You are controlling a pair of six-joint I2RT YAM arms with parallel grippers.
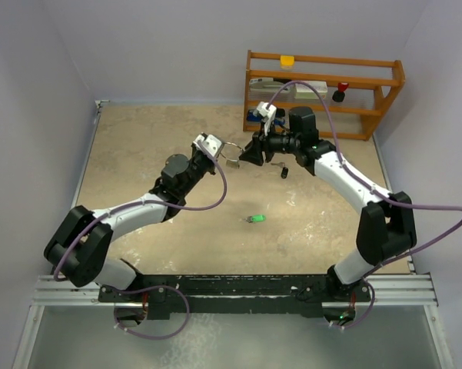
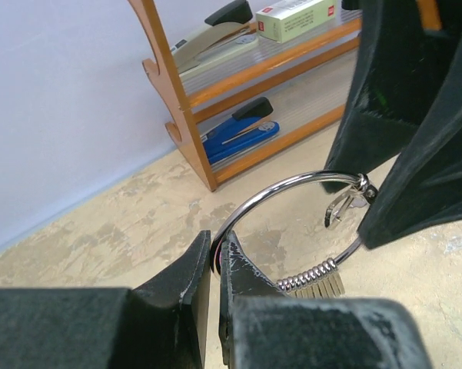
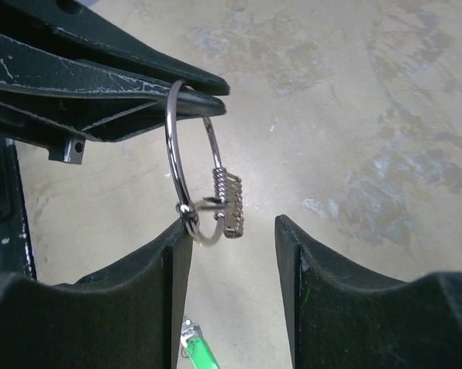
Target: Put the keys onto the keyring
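While left tool pinches 1 keyring, 2 keys lie loose.

**Two Arms Meet Tip to Tip**

Both arms reach from the near edge into the far half of the tabletop. Their elbows are bent outward and their wrists are turned toward each other. The left gripper is pinched tight on the keyring. The right gripper faces it, jaws apart, with one fingertip against the ring.
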